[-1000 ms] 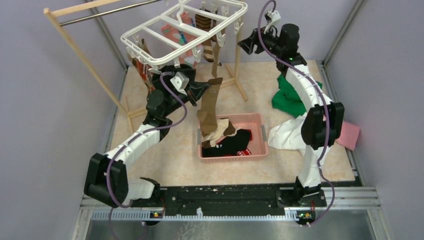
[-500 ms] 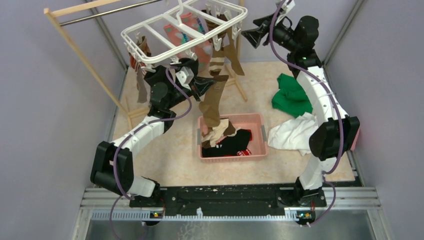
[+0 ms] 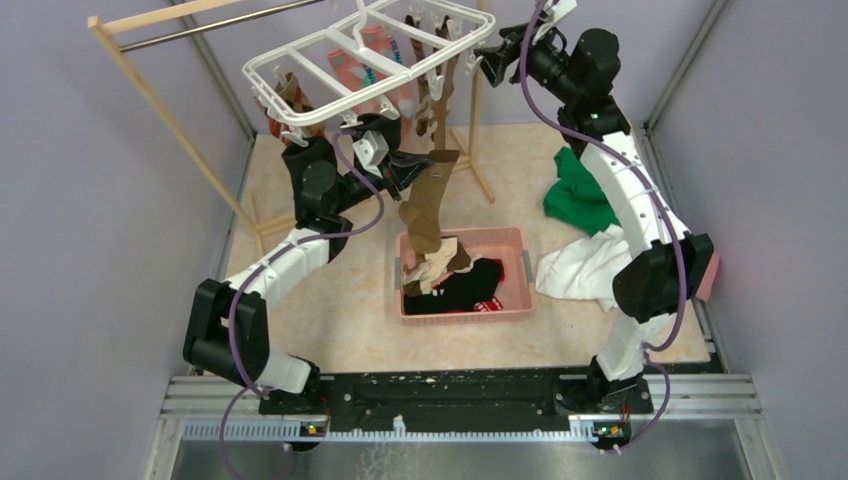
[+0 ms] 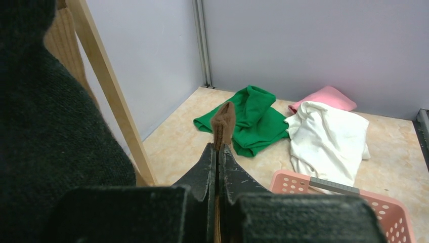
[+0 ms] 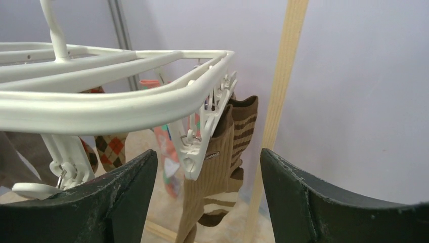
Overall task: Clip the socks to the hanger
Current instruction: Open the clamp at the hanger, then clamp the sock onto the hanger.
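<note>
Near: pink basket (image 3: 465, 313) mid-table, with a black sock (image 3: 478, 283) and a beige sock (image 3: 430, 268) heaped inside. A plain brown sock (image 3: 425, 205) hangs straight down, its lower end meeting the heap at the basket's left side. Its cuff is pinched in the left gripper (image 3: 412, 166). Left wrist view: fingers pressed together on the cuff, a tab of brown standing above the tips. This gripper sits higher than 1 s ago and has barely shifted since 0.5 s ago.

Right of the basket: white cloth (image 3: 575, 268) just beside it, green cloth (image 3: 580, 195) behind that, pink cloth (image 3: 708, 277) at the table's right edge, partly behind the right arm.

Far: hanger (image 5: 126, 104) hangs tilted over the back-left of the table. Clipped under it are a brown-cream striped sock (image 5: 240, 126), an argyle sock (image 5: 112, 147) and a pink-teal sock (image 5: 164, 144). 0.5 s ago the socks on its right side swung out to the right; now they hang nearer plumb.

The right gripper (image 3: 487, 58) is at the hanger's far right corner, closer to the frame than 0.5 s ago. 1 s ago it was lower and further from the frame. Right wrist view: fingers wide apart, gripping nothing, with a white corner clip (image 5: 195, 152) showing between them. Contact with the clip cannot be told.

The wooden rack (image 3: 150, 98) stands behind it all.
</note>
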Controlling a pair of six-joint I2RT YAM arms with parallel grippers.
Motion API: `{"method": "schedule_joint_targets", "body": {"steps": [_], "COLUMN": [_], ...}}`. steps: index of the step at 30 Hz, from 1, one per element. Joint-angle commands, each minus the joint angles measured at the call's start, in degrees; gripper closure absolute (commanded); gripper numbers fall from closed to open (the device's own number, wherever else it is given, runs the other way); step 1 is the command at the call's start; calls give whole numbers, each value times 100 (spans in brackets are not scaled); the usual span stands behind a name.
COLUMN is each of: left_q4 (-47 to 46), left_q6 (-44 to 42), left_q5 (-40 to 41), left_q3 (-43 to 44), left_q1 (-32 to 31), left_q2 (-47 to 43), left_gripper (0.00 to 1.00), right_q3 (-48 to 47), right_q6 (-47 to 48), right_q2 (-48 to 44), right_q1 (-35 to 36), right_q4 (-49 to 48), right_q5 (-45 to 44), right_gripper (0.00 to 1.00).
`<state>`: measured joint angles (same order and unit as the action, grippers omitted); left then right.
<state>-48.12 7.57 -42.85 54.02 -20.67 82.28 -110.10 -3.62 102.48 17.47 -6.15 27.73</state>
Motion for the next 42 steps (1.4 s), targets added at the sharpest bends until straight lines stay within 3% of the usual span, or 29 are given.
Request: {"method": "schedule_joint_targets", "body": {"steps": [1, 15, 24, 34, 42], "left_q4": [-483, -620, -717, -775, -830], "left_q6": [30, 171, 270, 327, 376], "left_q5": [-189, -252, -277, -292, -312], "left_q3": [283, 276, 269, 214, 223], "left_q1": [30, 28, 28, 28, 28], "left_q2": [81, 104, 126, 96, 106], "left_gripper": [100, 100, 100, 100, 100], "right_q3": [-484, -741, -435, -445, -479], "right_q6": [-29, -365, -955, -913, -923], "right_q2": [44, 380, 415, 532, 609], "right_q1": [19, 81, 90, 168, 199], "right_q4": [-273, -536, -1328, -1365, -1511], "right_q5": [-183, 125, 75, 86, 40], "right_gripper": [27, 29, 30, 32, 47]}}
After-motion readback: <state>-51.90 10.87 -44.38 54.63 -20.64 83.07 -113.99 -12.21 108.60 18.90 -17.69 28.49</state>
